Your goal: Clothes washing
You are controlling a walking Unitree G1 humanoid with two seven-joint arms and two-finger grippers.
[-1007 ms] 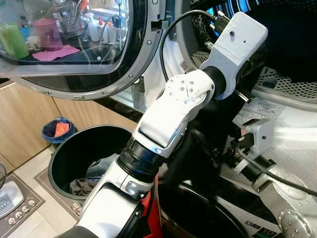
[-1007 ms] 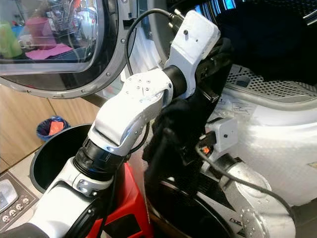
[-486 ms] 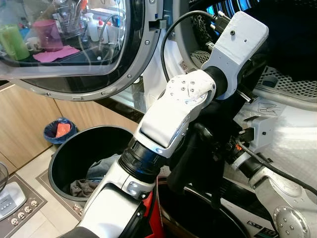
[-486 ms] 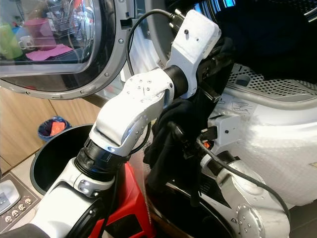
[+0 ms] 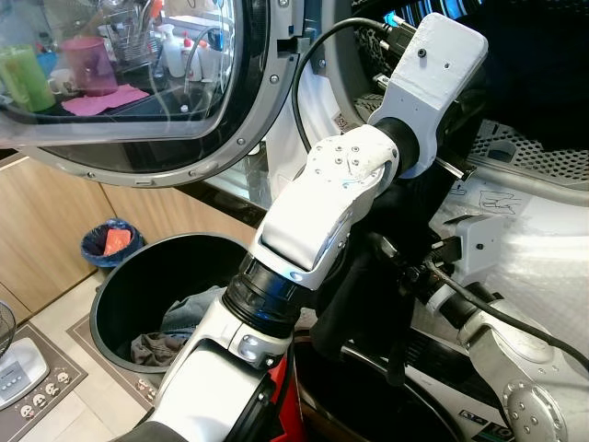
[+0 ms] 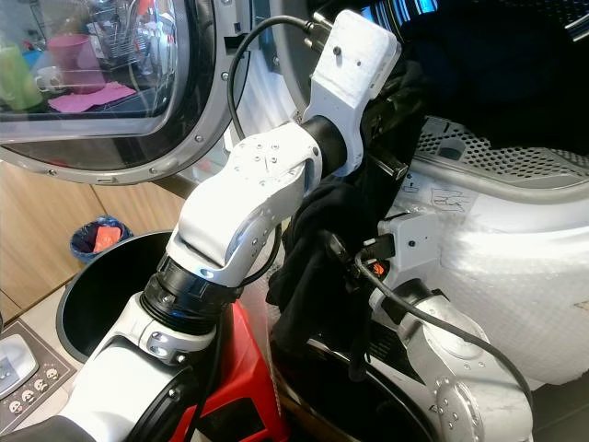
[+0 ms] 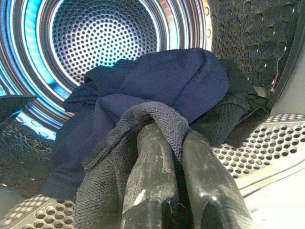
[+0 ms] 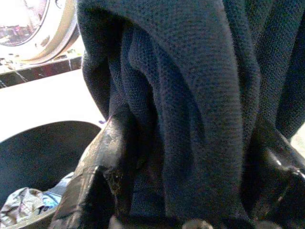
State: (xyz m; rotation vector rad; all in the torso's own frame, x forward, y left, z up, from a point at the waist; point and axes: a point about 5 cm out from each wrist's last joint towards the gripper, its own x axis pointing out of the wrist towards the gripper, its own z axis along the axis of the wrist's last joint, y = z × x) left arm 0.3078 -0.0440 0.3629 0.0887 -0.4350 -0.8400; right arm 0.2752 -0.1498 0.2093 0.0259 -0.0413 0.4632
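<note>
The left gripper is up at the mouth of the perforated steel washing machine drum, its two black fingers clenched on a fold of the dark navy knit garment; the top of that cloth is already bunched inside the drum, lying on the holed wall, while the rest of it hangs down out of the opening in front of the machine; the right gripper sits lower, pushed into that hanging part, with one finger on each side of a thick fold, so it's grasping the same garment, fingers spread around it rather than fully pinched together; the round glass washer door stands swung open on the robot's left, reflecting kitchen stuff; below it on the floor is a round black laundry bin with a few crumpled grey and blue clothes at the bottom; behind that, a small blue-lined waste bin stands by the wooden cabinet.
</note>
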